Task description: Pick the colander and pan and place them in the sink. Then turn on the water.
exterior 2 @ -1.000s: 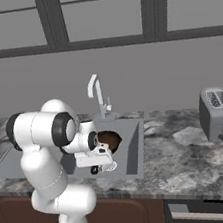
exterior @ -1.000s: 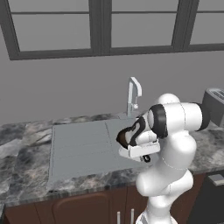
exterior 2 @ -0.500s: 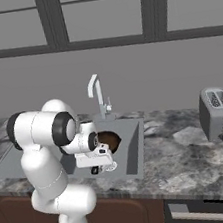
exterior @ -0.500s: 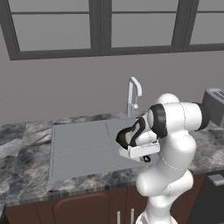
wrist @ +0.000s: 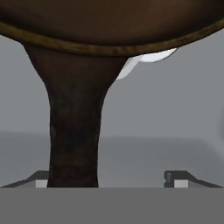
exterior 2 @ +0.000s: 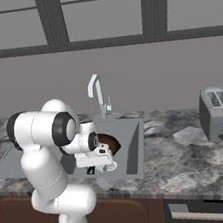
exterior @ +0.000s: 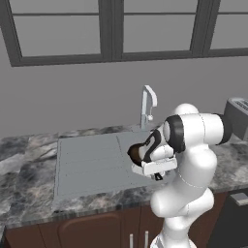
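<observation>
The dark brown pan (wrist: 109, 22) lies low in the sink (exterior 2: 132, 141), and its black handle (wrist: 74, 131) reaches toward the hand. My gripper (wrist: 109, 177) is open. The handle runs between the spread fingertips (wrist: 175, 176), close to the left one and well clear of the right one. A sliver of the white colander (wrist: 146, 59) peeks from behind the pan's rim. In the base views the gripper (exterior: 156, 173) (exterior 2: 99, 167) hangs over the basin's near edge, with the pan (exterior: 134, 152) (exterior 2: 108, 142) just beyond it. No water is in view at the tap (exterior: 147, 104).
The ridged drainboard (exterior: 87, 160) spreads left of the basin. The slim tap (exterior 2: 97, 93) rises behind the sink. A grey toaster (exterior 2: 219, 112) stands on the marble counter (exterior 2: 191, 157) to the right, and windows line the wall behind.
The jaws have opened and let go of the pan's handle. The arm stays where it was, but the pan has shifted a little.
</observation>
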